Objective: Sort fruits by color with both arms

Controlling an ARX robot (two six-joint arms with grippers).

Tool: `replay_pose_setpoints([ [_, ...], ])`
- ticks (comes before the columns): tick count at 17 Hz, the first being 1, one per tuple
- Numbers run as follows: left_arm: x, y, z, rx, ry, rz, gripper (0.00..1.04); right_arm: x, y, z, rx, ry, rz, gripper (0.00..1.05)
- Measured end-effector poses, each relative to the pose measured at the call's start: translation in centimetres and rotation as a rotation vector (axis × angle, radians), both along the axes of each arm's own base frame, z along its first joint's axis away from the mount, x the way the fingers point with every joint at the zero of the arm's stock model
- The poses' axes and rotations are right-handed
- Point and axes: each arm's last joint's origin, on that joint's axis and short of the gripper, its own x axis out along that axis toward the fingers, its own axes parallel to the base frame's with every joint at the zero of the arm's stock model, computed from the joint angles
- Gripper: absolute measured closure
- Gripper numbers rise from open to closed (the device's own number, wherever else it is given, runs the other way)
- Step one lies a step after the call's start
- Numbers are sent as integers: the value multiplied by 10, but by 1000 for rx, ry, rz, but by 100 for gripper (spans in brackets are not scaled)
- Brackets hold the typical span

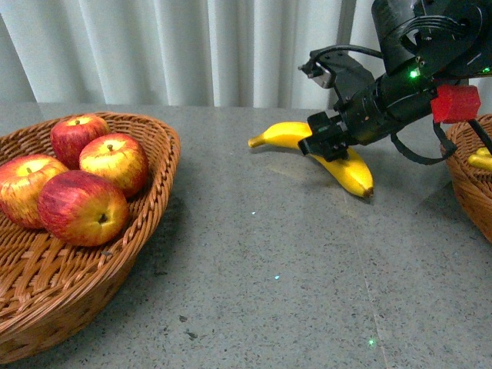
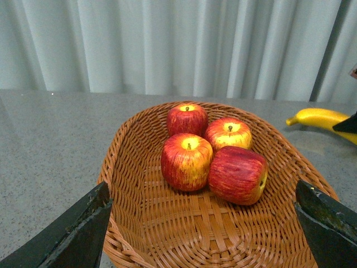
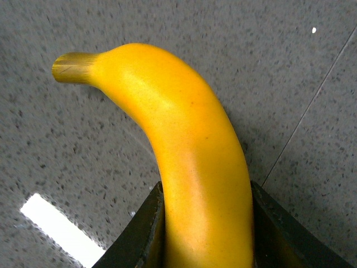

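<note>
1. Long curved yellow banana lies on the grey speckled stone tabletop, right of centre in the front view; skin smooth and glossy, tips brownish.
2. Four glossy red apples with yellow streaks sit clustered in the brown wicker basket at lower left.
3. Right wrist view shows contact: both fingers of the black right gripper press the banana's flanks, pinching it.
4. Left wrist view alone shows the left gripper, fingers spread wide over the basket, holding nothing.
5. A second wicker basket at the right edge holds a yellow fruit, mostly hidden.
</note>
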Motion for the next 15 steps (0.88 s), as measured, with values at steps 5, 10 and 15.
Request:
replay_pose_setpoints([
  [5,0,0,0,0,0,0,7,-41,-101,115,540,-334,45,70],
  [10,0,0,0,0,0,0,7,-91,-193,74,604,-276,-44,70],
  [15,0,0,0,0,0,0,7,-142,-279,43,558,-257,-211,71],
])
